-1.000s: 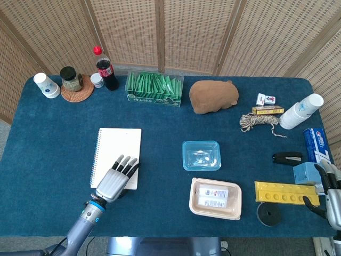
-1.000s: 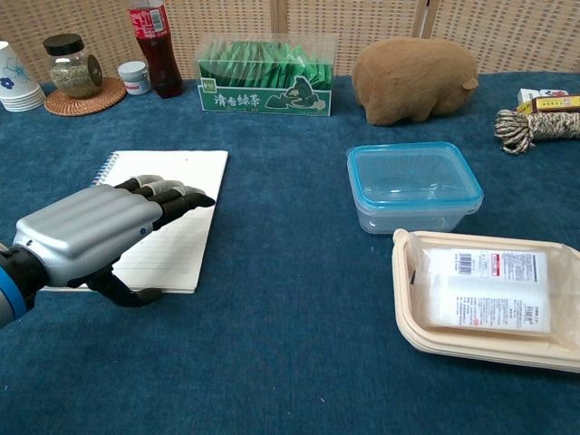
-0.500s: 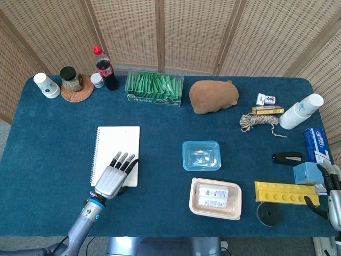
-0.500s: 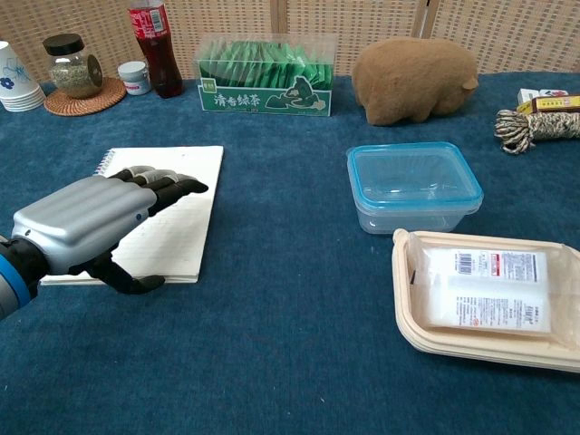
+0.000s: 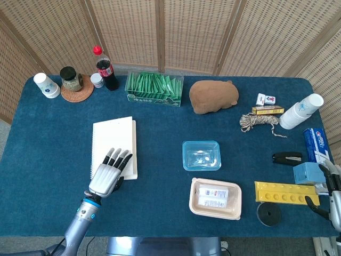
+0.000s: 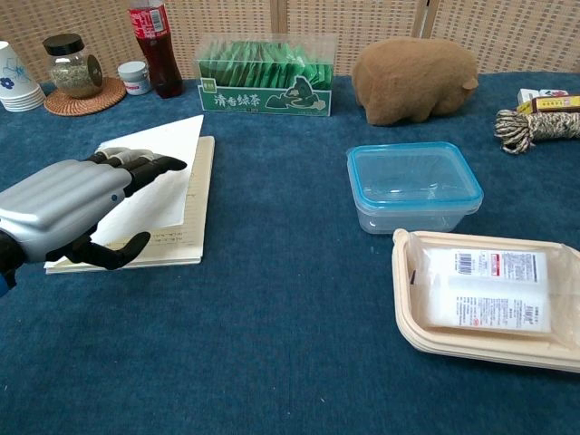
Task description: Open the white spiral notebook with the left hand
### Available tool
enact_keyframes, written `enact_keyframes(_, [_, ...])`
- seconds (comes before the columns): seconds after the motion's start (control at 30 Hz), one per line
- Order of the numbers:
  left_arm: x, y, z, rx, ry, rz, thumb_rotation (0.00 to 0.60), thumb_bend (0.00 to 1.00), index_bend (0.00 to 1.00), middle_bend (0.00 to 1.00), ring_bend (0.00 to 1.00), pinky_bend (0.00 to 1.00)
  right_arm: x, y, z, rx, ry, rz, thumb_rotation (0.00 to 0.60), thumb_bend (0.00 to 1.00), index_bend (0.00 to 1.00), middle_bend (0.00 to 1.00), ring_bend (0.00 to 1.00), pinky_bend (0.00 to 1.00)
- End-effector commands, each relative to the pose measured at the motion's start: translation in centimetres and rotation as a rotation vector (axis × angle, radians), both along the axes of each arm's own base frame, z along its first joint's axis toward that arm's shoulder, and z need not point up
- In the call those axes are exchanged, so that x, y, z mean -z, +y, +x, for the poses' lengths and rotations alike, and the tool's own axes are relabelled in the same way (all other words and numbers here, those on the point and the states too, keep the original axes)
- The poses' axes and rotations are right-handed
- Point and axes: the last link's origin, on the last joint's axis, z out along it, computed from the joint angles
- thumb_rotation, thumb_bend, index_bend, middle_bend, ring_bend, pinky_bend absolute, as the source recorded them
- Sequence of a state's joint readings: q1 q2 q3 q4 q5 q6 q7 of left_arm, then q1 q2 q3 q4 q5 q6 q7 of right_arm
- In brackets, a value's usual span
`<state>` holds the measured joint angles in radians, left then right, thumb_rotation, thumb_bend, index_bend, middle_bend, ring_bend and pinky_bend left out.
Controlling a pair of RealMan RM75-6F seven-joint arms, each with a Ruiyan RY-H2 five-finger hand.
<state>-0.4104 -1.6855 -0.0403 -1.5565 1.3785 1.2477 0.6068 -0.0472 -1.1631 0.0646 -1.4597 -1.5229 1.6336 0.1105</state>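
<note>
Left hand (image 6: 72,204) lifting the cover of the white notebook (image 5: 114,146).

Fingers (image 6: 145,164) are lying nearly straight over the raised cover with the thumb tucking beneath at about 5 o'clock, so the hand is holding the cover loosely between them (a light pinch, by the look of it) to peel it up off the lined pages. Notebook is sitting at 9 o'clock from the clear blue-lidded box (image 5: 201,155), spiral edge away from the box, which is probably why the free edge is being taken. Right hand (image 5: 333,194) is idling at the table's (image 5: 160,213) 4 o'clock corner; its grip is not clear.
</note>
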Motion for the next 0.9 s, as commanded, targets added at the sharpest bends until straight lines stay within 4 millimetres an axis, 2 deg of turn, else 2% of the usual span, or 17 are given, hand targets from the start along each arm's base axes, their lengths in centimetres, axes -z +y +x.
enact_keyframes(0.03, [-0.7, 0.0, -0.4, -0.023, -0.019, 0.026, 0.600, 0.48, 0.06, 0.10, 0.00, 0.00, -0.1, 0.1, 0.0, 0.000, -0.002, -0.004, 0.600, 0.25, 0.09, 0.09, 0.07, 0.14])
enact_keyframes(0.23, [-2.8, -0.2, -1.7, -0.085, -0.051, 0.114, 0.600, 0.49, 0.06, 0.10, 0.00, 0.00, -0.2, 0.2, 0.0, -0.005, -0.014, -0.011, 0.600, 0.25, 0.09, 0.09, 0.07, 0.14])
enact_keyframes(0.33, [-4.7, -0.6, -3.1, -0.157, -0.095, 0.190, 0.600, 0.49, 0.05, 0.10, 0.00, 0.00, -0.3, 0.3, 0.1, -0.011, -0.021, -0.014, 0.600, 0.25, 0.09, 0.09, 0.07, 0.14])
enact_keyframes(0.37, [-6.1, -1.1, -4.1, -0.204, -0.116, 0.239, 0.600, 0.49, 0.05, 0.10, 0.00, 0.00, -0.3, 0.3, 0.1, -0.014, -0.022, -0.016, 0.600, 0.25, 0.09, 0.09, 0.07, 0.14])
enact_keyframes(0.53, [-9.2, -2.8, -6.6, -0.289, -0.124, 0.315, 0.600, 0.49, 0.04, 0.10, 0.00, 0.00, -0.4, 0.3, 0.3, -0.021, -0.024, -0.017, 0.600, 0.25, 0.09, 0.08, 0.07, 0.14])
enact_keyframes(0.9, [-13.1, -6.6, -11.2, -0.425, 0.001, 0.330, 0.600, 0.49, 0.01, 0.07, 0.00, 0.00, -0.1, -0.2, 1.2, -0.056, -0.026, -0.004, 0.600, 0.25, 0.09, 0.06, 0.07, 0.14])
